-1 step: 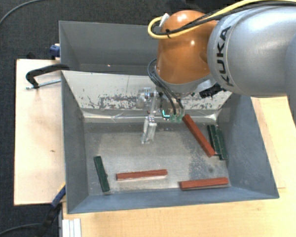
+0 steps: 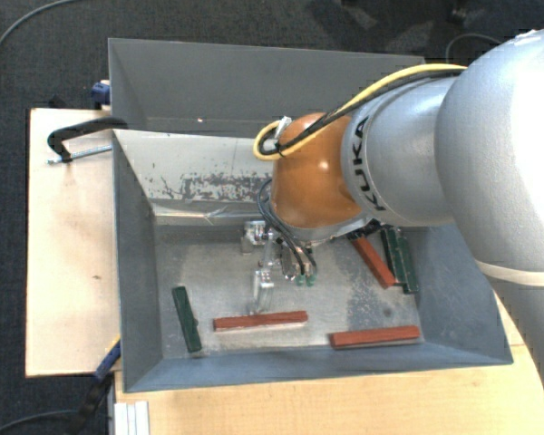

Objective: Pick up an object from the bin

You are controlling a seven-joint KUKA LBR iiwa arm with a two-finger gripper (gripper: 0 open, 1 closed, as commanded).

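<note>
Gripper (image 2: pixel 265 277) down low in the grey bin (image 2: pixel 136 243), hanging under the arm's orange wrist cover (image 2: pixel 308 184), its tip just behind the middle red bar (image 2: pixel 260 321). It's close, but whether it touches I can't tell. Open or closed? Can't tell that from here either. Count them up: six bars in all, three red and three dark green. That middle red bar lies flat, lengthwise across the bin floor. To its left, apart from it, lies a dark green bar (image 2: pixel 186 318). To its right and a touch nearer the front wall is a second red bar (image 2: pixel 374 337). Further right and behind, the third red bar (image 2: pixel 374 259) lies just beside the other two green bars (image 2: pixel 401 259), all partly under the arm.
</note>
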